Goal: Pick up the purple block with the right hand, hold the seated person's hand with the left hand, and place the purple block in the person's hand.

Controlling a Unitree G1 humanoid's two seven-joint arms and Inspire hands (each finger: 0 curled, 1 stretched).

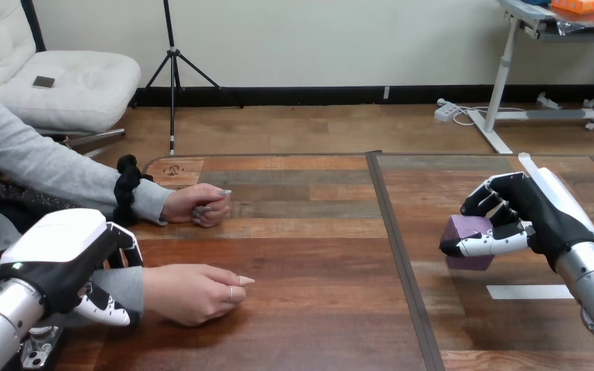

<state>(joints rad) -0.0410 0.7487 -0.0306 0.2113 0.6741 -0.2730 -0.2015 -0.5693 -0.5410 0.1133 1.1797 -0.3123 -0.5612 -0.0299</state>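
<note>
The purple block [468, 229] is up off the table at the right, with my right hand [534, 216] shut on it: fingers over its top, thumb across its front. At the lower left my left hand [66, 259] sits on the person's near wrist, fingers curled over the grey sleeve and thumb [107, 311] below it. That near hand of the person [193, 292] lies palm down on the table, fingers pointing right. The person's far hand [199, 205] rests loosely closed on the table further back.
A dark seam [401, 255] runs front to back down the wooden table [302, 255] between the person's hands and the block. A white tape strip [530, 291] lies on the table below my right hand.
</note>
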